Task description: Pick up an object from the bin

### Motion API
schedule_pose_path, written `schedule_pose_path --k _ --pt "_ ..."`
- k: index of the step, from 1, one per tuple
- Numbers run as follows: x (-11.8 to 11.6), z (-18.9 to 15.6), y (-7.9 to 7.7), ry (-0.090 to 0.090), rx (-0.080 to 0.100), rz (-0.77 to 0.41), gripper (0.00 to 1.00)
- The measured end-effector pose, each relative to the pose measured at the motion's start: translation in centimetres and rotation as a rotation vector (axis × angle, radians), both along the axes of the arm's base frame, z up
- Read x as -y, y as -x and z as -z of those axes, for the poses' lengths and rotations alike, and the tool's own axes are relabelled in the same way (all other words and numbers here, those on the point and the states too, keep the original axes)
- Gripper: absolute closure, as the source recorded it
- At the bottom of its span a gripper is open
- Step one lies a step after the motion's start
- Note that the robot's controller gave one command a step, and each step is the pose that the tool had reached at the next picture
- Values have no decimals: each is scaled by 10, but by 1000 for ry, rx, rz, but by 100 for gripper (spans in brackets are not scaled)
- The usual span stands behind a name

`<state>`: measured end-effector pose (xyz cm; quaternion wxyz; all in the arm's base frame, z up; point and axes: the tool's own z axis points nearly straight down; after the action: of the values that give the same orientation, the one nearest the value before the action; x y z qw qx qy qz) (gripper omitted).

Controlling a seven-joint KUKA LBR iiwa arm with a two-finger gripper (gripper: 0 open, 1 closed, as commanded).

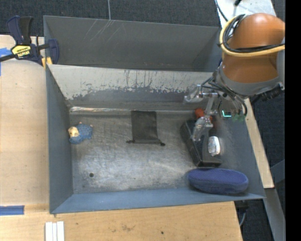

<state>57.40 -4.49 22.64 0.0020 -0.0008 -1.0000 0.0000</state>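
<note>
My pincer (204, 126) hangs over the flat black oblong block (198, 149) at the right of the grey metal bin (115, 177); how open, I cannot tell. Approach step, I judge: next, lower squarely, close.

Robotics lab test rig, grey metal bin (140, 49), orange-covered robot arm (253, 46) reaching into it from the right

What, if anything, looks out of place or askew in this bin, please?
Nothing looks spilled or broken. The black oblong block by the gripper lies aslant in the bin, whose far wall is scuffed and streaked.
</note>
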Motion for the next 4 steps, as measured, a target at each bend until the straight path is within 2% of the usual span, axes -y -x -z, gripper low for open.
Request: schedule_pose_path --k 1,2,3,4 --pt "-60 100 0 0 1 330 0" --pt "-59 98 -1 1 4 329 100" --pt "-88 77 -3 -2 10 360 100" --pt "-88 68 -4 0 12 333 100"
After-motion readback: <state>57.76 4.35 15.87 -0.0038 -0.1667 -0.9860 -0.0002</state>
